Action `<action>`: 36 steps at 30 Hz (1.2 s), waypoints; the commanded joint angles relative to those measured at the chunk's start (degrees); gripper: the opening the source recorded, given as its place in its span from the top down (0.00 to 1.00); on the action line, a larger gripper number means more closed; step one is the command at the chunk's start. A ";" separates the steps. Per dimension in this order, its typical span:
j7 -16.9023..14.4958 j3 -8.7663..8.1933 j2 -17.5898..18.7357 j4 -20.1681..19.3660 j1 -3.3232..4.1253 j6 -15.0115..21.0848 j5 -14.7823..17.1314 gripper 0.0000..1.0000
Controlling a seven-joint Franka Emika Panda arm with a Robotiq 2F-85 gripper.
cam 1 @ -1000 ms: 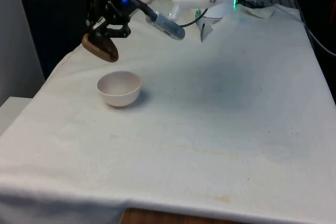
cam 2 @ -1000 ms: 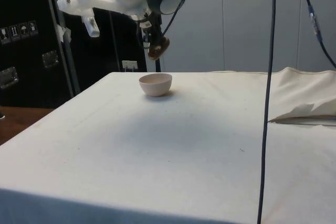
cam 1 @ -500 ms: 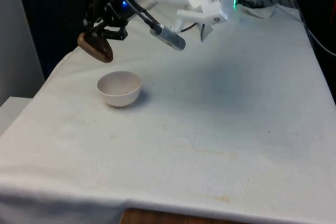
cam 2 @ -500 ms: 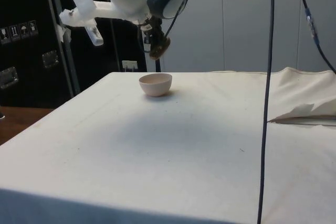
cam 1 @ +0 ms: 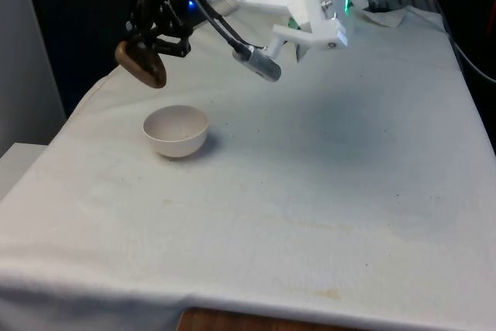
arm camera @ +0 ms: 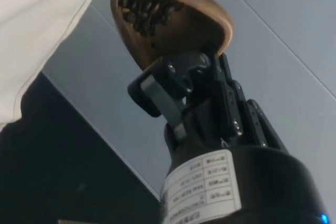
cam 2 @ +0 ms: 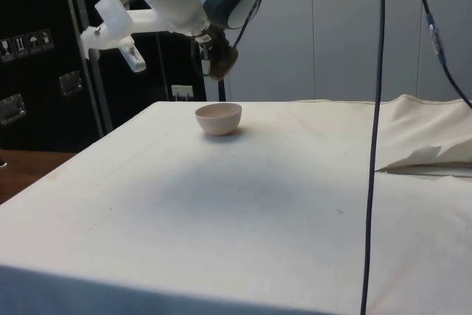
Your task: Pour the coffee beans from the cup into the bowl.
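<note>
The brown wooden cup (cam 1: 141, 64) is hanging tilted in the air, above and toward the front view's left of the white bowl (cam 1: 176, 131), with dark coffee beans (arm camera: 143, 4) sitting inside it. The black gripper (cam 1: 155, 36) is clamping its fingers on the cup's rim. The bowl is resting on the white cloth (cam 1: 310, 176), and no beans are visible in it. The pour seems not yet begun; next, the cup needs bringing over the bowl's mouth and tipping further.

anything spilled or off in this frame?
No spill visible. The gripper holds the brown cup tilted in the air, up from the white bowl and toward the front view's left of it. Coffee beans sit inside the cup. The cloth shows faint stains only.
</note>
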 commanded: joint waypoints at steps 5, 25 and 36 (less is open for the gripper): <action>1.60 1.15 0.23 0.34 0.52 -2.86 -1.72 1.00; 5.50 3.38 1.38 0.40 0.63 -8.25 -6.36 1.00; 6.88 5.04 1.78 0.69 0.74 -11.63 -8.31 1.00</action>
